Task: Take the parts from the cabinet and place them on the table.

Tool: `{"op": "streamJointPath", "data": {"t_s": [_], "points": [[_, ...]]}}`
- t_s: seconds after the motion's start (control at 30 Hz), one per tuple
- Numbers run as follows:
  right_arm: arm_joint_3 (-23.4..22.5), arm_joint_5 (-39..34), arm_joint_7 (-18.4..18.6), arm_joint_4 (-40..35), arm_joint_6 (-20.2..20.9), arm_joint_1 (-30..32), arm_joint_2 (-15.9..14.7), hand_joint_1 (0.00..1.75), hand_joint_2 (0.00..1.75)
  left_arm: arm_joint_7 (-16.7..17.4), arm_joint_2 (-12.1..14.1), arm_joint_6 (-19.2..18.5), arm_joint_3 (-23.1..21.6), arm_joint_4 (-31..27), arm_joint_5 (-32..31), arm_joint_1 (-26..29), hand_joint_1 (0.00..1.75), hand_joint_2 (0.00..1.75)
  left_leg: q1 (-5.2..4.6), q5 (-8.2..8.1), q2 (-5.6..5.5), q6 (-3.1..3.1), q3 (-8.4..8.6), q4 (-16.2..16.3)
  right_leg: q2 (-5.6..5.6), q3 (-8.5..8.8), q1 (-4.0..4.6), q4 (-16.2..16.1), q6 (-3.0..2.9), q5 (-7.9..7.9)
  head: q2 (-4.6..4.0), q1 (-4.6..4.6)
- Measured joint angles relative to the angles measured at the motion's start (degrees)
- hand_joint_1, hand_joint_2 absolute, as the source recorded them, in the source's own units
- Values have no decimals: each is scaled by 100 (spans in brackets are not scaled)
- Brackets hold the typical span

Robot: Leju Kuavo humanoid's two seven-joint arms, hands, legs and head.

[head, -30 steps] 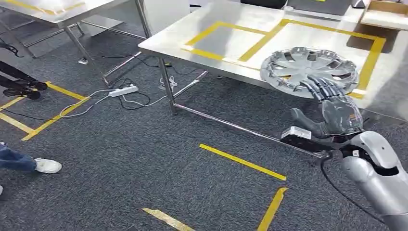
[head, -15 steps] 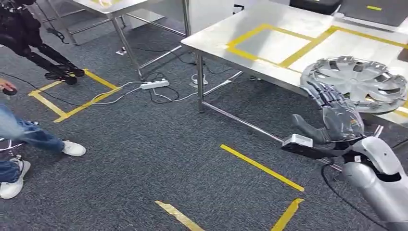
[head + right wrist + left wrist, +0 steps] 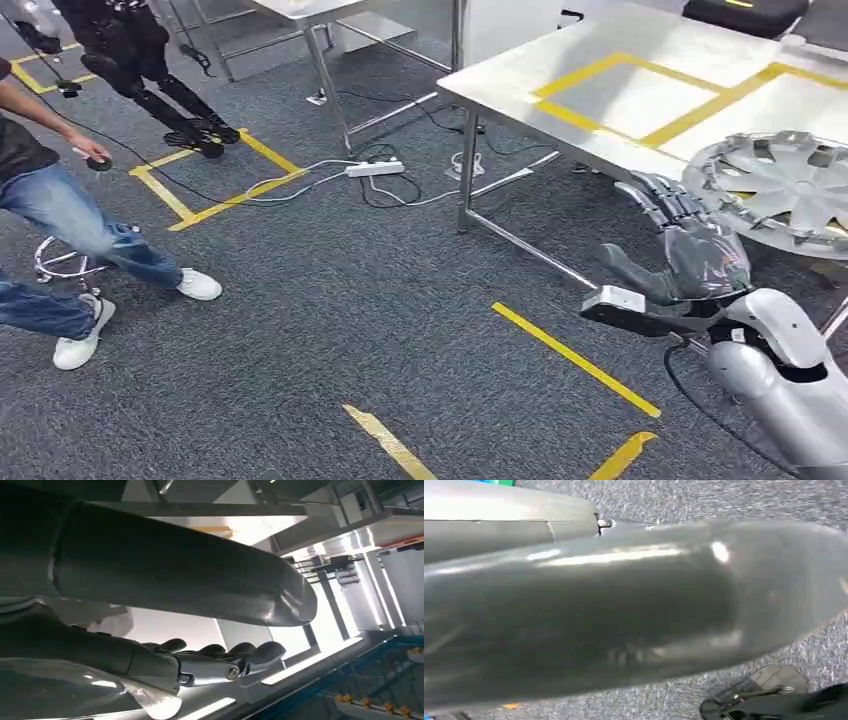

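A silver wheel cover point(image 3: 785, 190) lies flat on the steel table point(image 3: 560, 105), near its front edge and inside yellow tape lines. My right hand point(image 3: 685, 250) hovers in front of the table edge, just left of the wheel cover and apart from it. Its fingers are stretched out and it holds nothing. The right wrist view looks up past the thick thumb point(image 3: 175, 575) and the straight dark fingers point(image 3: 225, 657), with nothing between them. In the left wrist view a blurred grey part of my left hand point(image 3: 624, 615) hangs over the carpet, its fingers hidden.
A person point(image 3: 60, 200) in jeans sits on a stool at the left. A dark legged machine point(image 3: 150, 70) stands at the back left. A power strip point(image 3: 375, 168) with cables lies near the table leg point(image 3: 465, 175). Yellow tape point(image 3: 575, 355) marks the floor.
The camera has swung left, so the table and wheel cover slid right and more of the person came into view. My right hand's fingertips, which overlapped the wheel cover, now sit just off its left rim.
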Motion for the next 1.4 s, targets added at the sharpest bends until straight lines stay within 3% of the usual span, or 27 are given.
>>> {"op": "streamJointPath", "data": {"t_s": [0.07,0.13,0.17,0.23,0.3,0.33,0.37,0.43,0.5,0.53,0.63,0.67,0.73,0.77,0.83,0.87,0.9,0.97,1.0,1.03,1.07,1.17,1.2,1.23,1.3,1.37,1.4], "points": [[-22,-2,-7,-2,-11,7,0,0,0,-13,-2,-2,0,0,11,-36,0,0,-43,-4,-25,47,-11,-98,-93,-28,46,12,57,-9,0,11],[-17,-2,-15,-17,-15,18,0,0,0,-15,7,-2,0,0,15,-17,0,0,-63,9,-156,106,-30,-115,-218,6,38,-10,108,-18,0,4],[-33,-4,-15,-46,-17,26,0,0,0,-11,5,-4,0,0,15,-5,0,0,-16,49,-205,166,12,-182,-167,-38,12,12,156,-82,0,2],[-46,-11,-15,-63,-31,29,-2,0,0,-2,2,-2,2,0,15,-10,0,0,-13,62,-281,229,13,-188,298,-247,2,507,168,-383,0,28],[-70,-61,-15,-65,-35,110,-4,0,0,-2,0,-9,2,0,15,-9,0,0,-19,66,-395,248,7,-187,418,-693,3,1385,180,-729,0,44],[-83,-74,-15,-66,-37,182,-4,0,0,-2,-2,-31,2,0,15,-2,0,0,-24,66,-469,252,6,-184,433,-891,5,1726,184,-802,0,48],[-105,-90,-15,-66,-41,234,-4,0,0,-2,-4,-39,2,0,11,17,0,0,-25,66,-543,252,8,-183,437,-940,5,1740,179,-706,0,46],[-142,-98,-15,-68,-44,244,-4,0,0,7,-9,-39,4,0,9,50,0,0,-24,68,-656,250,12,-175,452,-674,4,1083,158,-250,0,50],[-184,-105,-17,-94,-52,235,-4,0,0,7,-13,-39,2,0,9,50,0,0,-18,72,-751,240,17,-171,635,-258,-4,223,124,150,0,52],[-201,-107,-17,-102,-61,237,-4,0,0,4,-15,-39,4,0,11,30,0,0,-48,67,-809,204,-26,-134,762,-93,-29,-27,102,62,0,42],[-277,-114,-33,-135,-83,281,-28,0,0,-4,-18,-39,4,0,17,61,0,0,12,135,-947,101,-74,-165,647,-113,22,-4,62,88,0,46],[-299,-118,-41,-146,-83,277,-28,0,0,-2,-7,-39,4,0,22,71,0,0,-11,125,-989,70,-73,-156,591,-88,-14,-71,16,121,0,42],[-330,-120,-70,-173,-76,251,-28,0,0,-2,-9,-37,7,0,52,80,0,0,-18,-157,-631,19,-212,205,479,-35,-28,-116,-38,143,0,9],[-341,-116,-83,-175,-66,239,-28,0,0,-7,-13,-39,9,0,55,62,0,0,9,-390,-510,-15,-414,653,412,-30,-23,-115,-42,140,0,20],[-347,-101,-83,-173,-11,217,-28,0,0,-2,-11,-42,9,0,59,58,0,0,52,-668,-429,-60,-757,1390,295,-31,-15,-113,-50,131,0,22],[-345,-94,-81,-173,7,199,-28,0,0,-2,-9,-42,11,0,66,70,0,0,69,-662,-411,-78,-810,1514,244,-30,-15,-112,-49,129,0,15],[-345,-87,-74,-170,22,169,-28,0,0,-4,-4,-55,18,0,90,85,0,0,97,-508,-399,-98,-740,1367,178,-29,-17,-112,-45,123,0,15],[-347,-85,-63,-155,44,91,-28,0,0,-15,7,-63,28,0,118,88,0,0,135,-53,-302,-118,-332,537,79,-14,-22,-104,-13,102,0,17],[-350,-87,-63,-149,61,42,-28,0,0,-13,4,-63,28,0,118,83,0,0,141,117,-129,-125,-104,89,35,-1,-21,-93,19,82,0,15],[-356,-100,-63,-136,81,-13,-39,0,0,-2,-9,-63,28,0,120,65,0,0,47,-7,96,-129,-39,-52,-7,-18,29,-65,71,56,0,2],[-365,-124,-63,-129,101,-52,-63,0,0,-2,-9,-65,31,0,125,48,0,0,62,20,23,-17,-71,-66,-46,-33,38,-42,98,42,0,17],[-398,-244,-70,-125,96,-88,-96,0,0,-11,-2,-85,42,0,135,71,0,0,34,20,-143,96,-82,-81,-227,30,12,-77,179,13,0,13],[-422,-267,-77,-125,94,-92,-114,0,0,-7,-2,-85,42,0,133,75,0,0,55,36,-187,139,-70,-95,-151,10,-18,-64,226,-27,0,9],[-472,-280,-83,-125,92,-92,-155,0,0,-2,-7,-85,42,0,131,67,0,0,52,36,-244,182,-70,-98,149,-98,-28,176,233,-195,0,22],[-522,-297,-87,-122,101,-89,-247,0,0,4,7,-79,42,0,133,51,0,0,29,45,-363,245,-74,-97,380,-529,-13,1072,211,-615,0,48],[-535,-310,-92,-109,122,-66,-275,0,0,4,4,-81,44,0,135,55,0,0,-12,45,-482,262,-74,-94,429,-920,1,1735,183,-772,0,52],[-546,-313,-94,-96,138,-63,-286,0,0,4,2,-81,44,0,129,65,0,0,-30,47,-548,273,-73,-92,435,-946,14,1690,146,-644,0,52]]}}
